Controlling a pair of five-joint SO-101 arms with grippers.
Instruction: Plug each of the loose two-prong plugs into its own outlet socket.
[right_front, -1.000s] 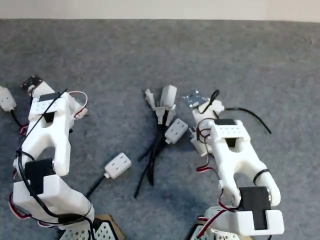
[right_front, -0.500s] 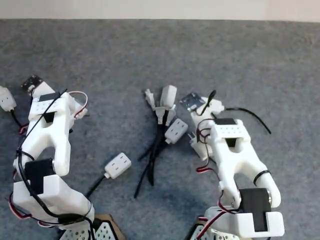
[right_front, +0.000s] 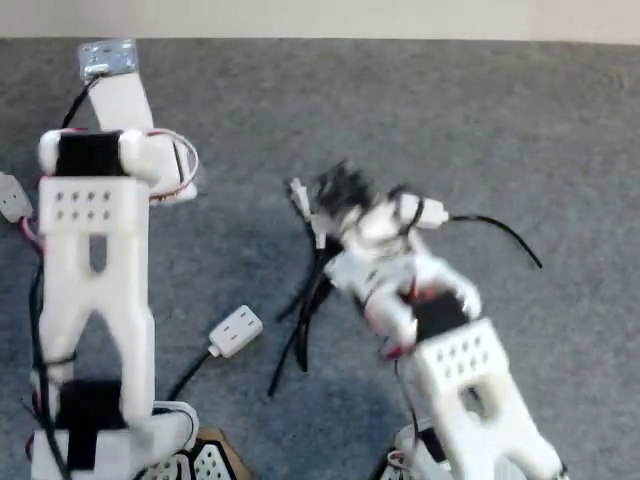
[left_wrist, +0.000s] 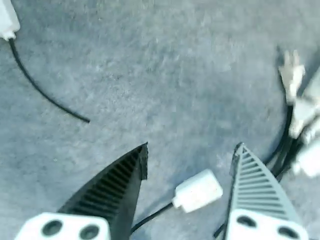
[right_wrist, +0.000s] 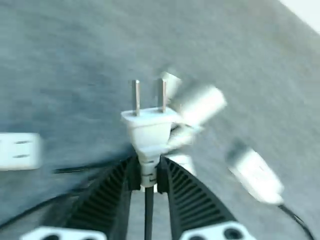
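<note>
Gripping a two-prong plug (right_wrist: 148, 125) by its neck, the right claw (right_wrist: 148, 172) is clamped tight. The left claw (left_wrist: 192, 150) hangs spread wide above an outlet socket (left_wrist: 197, 190).

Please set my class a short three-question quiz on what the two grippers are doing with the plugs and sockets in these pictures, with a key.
1. True or false: the right gripper is shut on a plug.
2. Pick one. The left gripper is: A open; B shut on a cord; C shut on a plug.
3. Fill in: the held plug shows ___ prongs.
Key: 1 true; 2 A; 3 two.
</note>
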